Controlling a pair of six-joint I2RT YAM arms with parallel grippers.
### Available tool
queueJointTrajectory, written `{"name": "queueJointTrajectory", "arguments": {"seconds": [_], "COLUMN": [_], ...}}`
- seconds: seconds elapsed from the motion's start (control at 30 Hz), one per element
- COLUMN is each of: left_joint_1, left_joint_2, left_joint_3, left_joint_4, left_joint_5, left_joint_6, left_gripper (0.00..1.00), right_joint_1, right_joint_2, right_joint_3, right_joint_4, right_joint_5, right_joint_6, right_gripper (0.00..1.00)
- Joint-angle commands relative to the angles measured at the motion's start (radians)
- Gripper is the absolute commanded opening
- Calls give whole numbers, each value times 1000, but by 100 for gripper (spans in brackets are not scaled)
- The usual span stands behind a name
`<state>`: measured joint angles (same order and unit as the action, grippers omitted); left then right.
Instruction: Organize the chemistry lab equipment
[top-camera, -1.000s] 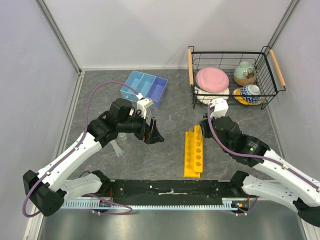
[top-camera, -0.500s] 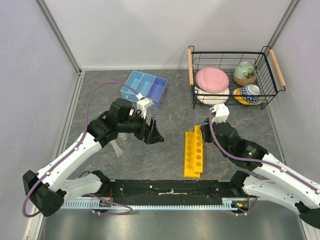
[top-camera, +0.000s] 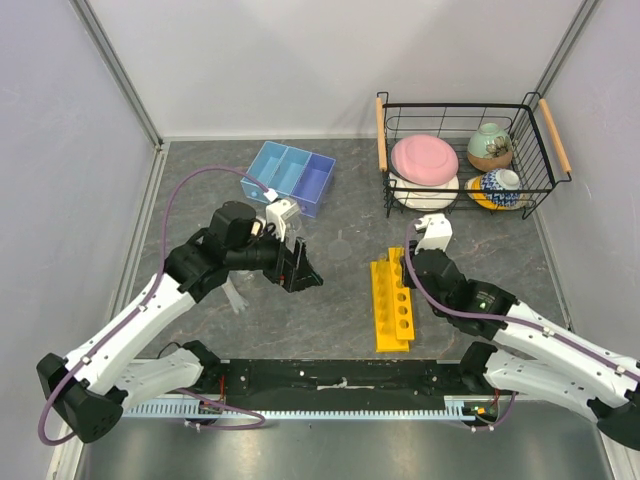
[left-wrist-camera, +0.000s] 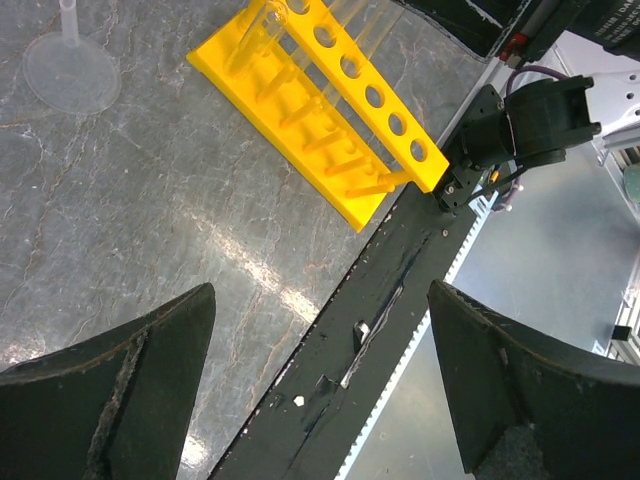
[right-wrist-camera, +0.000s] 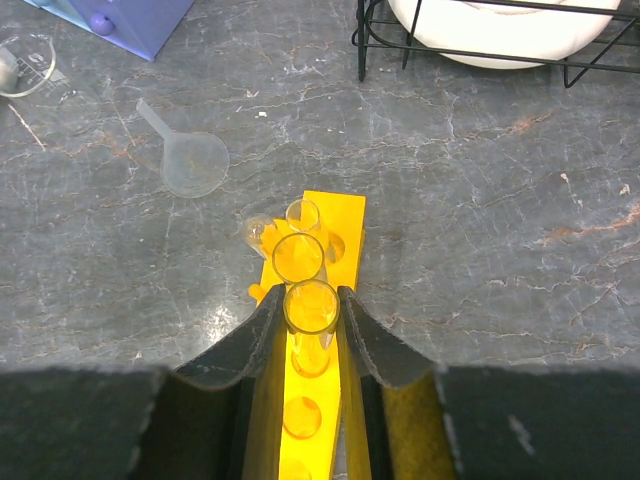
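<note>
On the grey marbled table (top-camera: 350, 190), a black wire basket with wooden handles (top-camera: 460, 102) is set at the far right. The yellow plastic rack with one row of round holes (top-camera: 395, 320) and a row of pegs is stood near the middle. Its long axis runs from near to far, with the near end turned slightly to the right. A blue three-compartment plastic tray (top-camera: 322, 180) is placed at the far left, well apart from the rack, its long axis slanted from left to right. The left gripper (left-wrist-camera: 320, 295) is held wide open with nothing between its fingers, and it is kept well to the left of the rack. The right gripper (right-wrist-camera: 311, 300) is positioned over the far part of the rack and is closed on a thin clear test tube (right-wrist-camera: 312, 308). This tube is held upright, mouth upward, in line with the row of holes. Whether its lower end is seated in a hole cannot be told. Two more upright tubes (right-wrist-camera: 298, 257) are seen just beyond it at the far end. A clear plastic funnel (right-wrist-camera: 192, 165) is found between the left gripper and the rack.
</note>
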<state>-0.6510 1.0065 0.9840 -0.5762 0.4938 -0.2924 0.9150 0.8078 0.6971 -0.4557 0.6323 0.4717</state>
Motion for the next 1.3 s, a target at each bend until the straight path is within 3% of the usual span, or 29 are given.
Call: {"name": "queueJointTrajectory", "arguments": {"seconds": [0.0, 0.3, 0.67, 1.13, 1.27], "left_joint_1": [4, 4, 4, 4, 4], "left_joint_2": [-51, -85, -89, -72, -71], "left_joint_3": [-18, -41, -41, -27, -21], "left_joint_4": [-4, -2, -5, -14, -19], "left_joint_5": [-31, -5, -6, -11, -11], "left_joint_6": [41, 58, 75, 79, 79], "left_gripper": [93, 93, 93, 93, 93], "right_joint_1": [22, 106, 281, 292, 292], "right_joint_2": [34, 99, 226, 163, 154], "right_joint_3": [-8, -7, 74, -18, -31], "right_joint_4": [58, 98, 55, 140, 141], "right_joint_5": [67, 155, 382, 379, 382], "right_joint_6": [38, 59, 82, 125, 131], "right_gripper": [24, 24, 24, 26, 37]}}
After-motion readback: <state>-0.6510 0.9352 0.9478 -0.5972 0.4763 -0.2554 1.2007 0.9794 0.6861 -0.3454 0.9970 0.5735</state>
